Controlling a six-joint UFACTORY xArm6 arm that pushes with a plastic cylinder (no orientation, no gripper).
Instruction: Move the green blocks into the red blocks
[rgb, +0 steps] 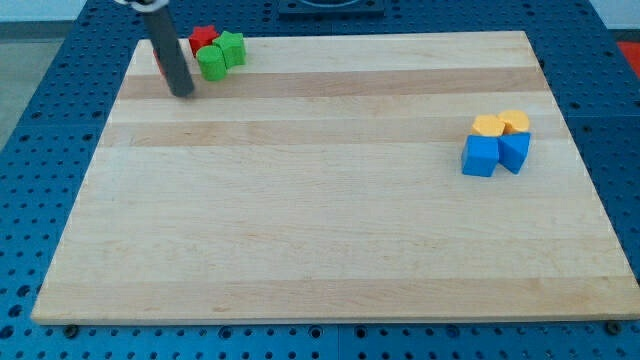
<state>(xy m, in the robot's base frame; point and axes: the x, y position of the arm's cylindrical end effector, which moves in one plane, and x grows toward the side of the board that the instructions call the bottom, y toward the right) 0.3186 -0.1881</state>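
My tip (183, 93) rests on the wooden board (320, 240) near its top left corner. Just right of it sit two green blocks: a rounded one (211, 62) and a more angular one (232, 47), touching each other. A red block (203, 38) sits right behind them, touching the greens. Another red block (159, 66) shows as a sliver behind the rod, on its left. The tip is about a block's width left of and below the rounded green block, not touching it.
At the view's right sit two blue blocks (481, 156) (514, 151) with two yellow-orange blocks (489, 125) (515, 121) right behind them, all clustered. A blue pegboard (40, 150) surrounds the board.
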